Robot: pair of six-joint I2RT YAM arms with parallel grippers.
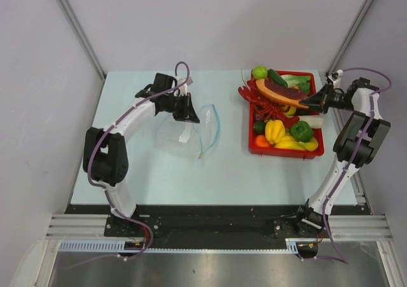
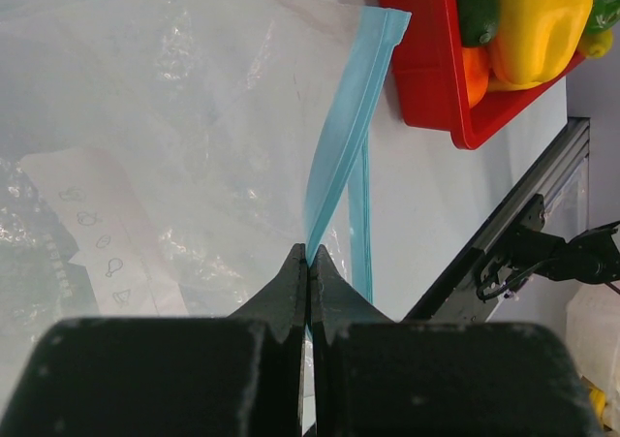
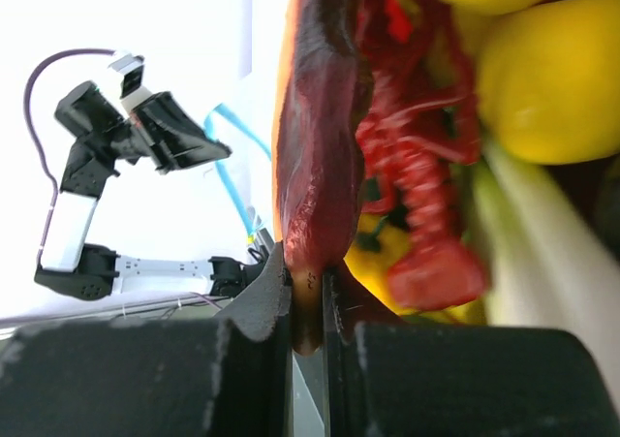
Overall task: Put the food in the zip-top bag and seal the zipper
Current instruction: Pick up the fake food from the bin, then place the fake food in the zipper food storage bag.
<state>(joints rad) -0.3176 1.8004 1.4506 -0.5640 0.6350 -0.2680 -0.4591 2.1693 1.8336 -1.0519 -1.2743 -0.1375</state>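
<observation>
On the left of the pale table, the left gripper is clenched on the zipper. The wrist view shows both fingers pressed flat together with the blue strip caught between them. The zip-top bag lies flat left of centre, its mouth edge turned right toward the tray. The zipper's long axis runs near to far, bowing outward. The fingers hide the strip's pinched end, and the bag's left and top parts are cut off in the wrist view. A white label shows faintly through the crinkled film, its print too small to read.

The bag holds no food. The food is heaped in the red tray, well apart to the right, including a yellow pepper, a green round fruit and a dark green cucumber.

Across the far half of the heap lies a long dark red piece, its axis left to right and its right end pointing at the right gripper. That gripper's jaws are drawn in on the end of the piece, which sits between them — its very tip showing. Whether it is lifted off the heap I cannot tell. The surrounding fruit is blurred and cropped.
</observation>
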